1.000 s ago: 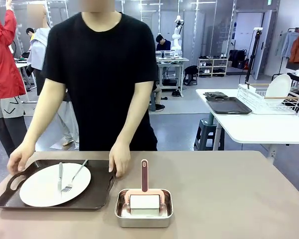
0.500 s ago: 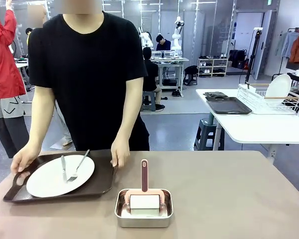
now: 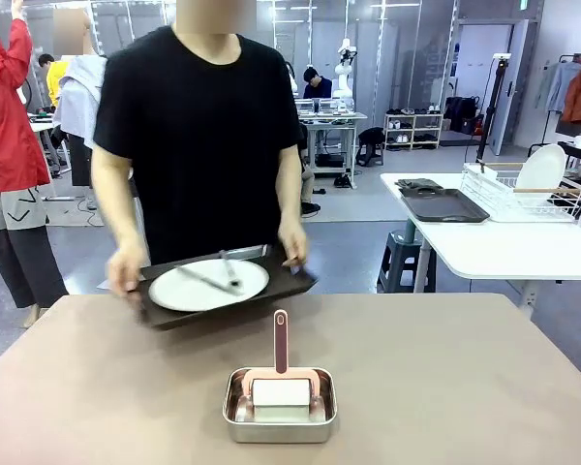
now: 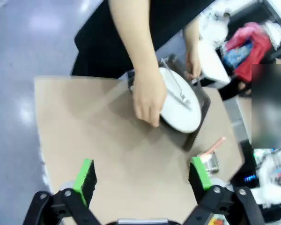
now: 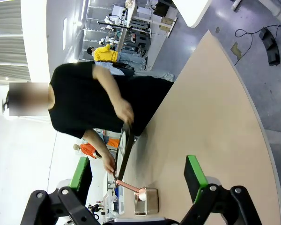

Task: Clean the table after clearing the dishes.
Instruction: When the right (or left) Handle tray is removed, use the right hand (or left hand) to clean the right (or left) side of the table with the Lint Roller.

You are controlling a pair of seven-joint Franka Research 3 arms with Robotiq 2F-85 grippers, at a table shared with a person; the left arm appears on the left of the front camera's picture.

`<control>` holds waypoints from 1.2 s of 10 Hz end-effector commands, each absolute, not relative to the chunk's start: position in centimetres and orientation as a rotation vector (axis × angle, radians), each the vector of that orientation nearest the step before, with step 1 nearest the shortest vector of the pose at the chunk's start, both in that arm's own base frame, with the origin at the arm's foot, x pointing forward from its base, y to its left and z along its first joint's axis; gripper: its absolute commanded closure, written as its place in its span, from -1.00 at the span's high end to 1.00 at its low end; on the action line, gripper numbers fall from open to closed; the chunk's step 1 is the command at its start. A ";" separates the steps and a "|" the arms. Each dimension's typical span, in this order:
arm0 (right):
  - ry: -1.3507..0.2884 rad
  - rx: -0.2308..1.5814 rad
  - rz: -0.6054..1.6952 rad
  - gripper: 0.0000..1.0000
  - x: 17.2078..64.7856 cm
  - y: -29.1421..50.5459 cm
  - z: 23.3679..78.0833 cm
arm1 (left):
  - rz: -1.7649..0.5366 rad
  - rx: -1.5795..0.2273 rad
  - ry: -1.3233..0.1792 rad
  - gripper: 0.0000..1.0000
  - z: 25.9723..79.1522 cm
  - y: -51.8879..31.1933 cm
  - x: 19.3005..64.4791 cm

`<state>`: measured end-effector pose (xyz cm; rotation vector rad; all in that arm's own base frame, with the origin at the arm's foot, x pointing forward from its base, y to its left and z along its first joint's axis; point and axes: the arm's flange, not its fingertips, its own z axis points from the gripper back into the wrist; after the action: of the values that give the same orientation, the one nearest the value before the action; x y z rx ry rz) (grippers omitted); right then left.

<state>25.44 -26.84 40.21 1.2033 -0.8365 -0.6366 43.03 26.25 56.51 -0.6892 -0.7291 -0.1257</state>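
Table: the large matte beige-brown tabletop [image 3: 445, 368] carries just one pan, and no wiping has begun on it.
Dishes: a round white plate [image 3: 198, 289] with a metal knife and fork sits on a dark brown handled tray [image 3: 295, 283]. The person's hands [image 3: 126, 273] hold it tilted above the far table edge.
Cleaning tool: a pink-handled white scrubber [image 3: 281, 387] rests in a small rectangular steel pan [image 3: 279, 428], near the robot's edge.
Left gripper [image 4: 141, 176]: fingers spread wide above the table, holding nothing.
Right gripper [image 5: 136, 174]: fingers apart, empty.
Progress: clearing looks nearly finished. All the cleaning is left, likely starting with taking the scrubber.
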 end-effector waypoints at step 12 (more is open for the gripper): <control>-0.853 1.204 -0.615 1.00 25.2 -26.6 40.1 | -1.455 -0.190 -0.311 1.00 54.5 -23.5 48.9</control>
<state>25.43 -26.96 40.10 1.2060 -0.8372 -0.6369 49.26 -23.72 55.67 -0.2493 -0.3266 -1.4082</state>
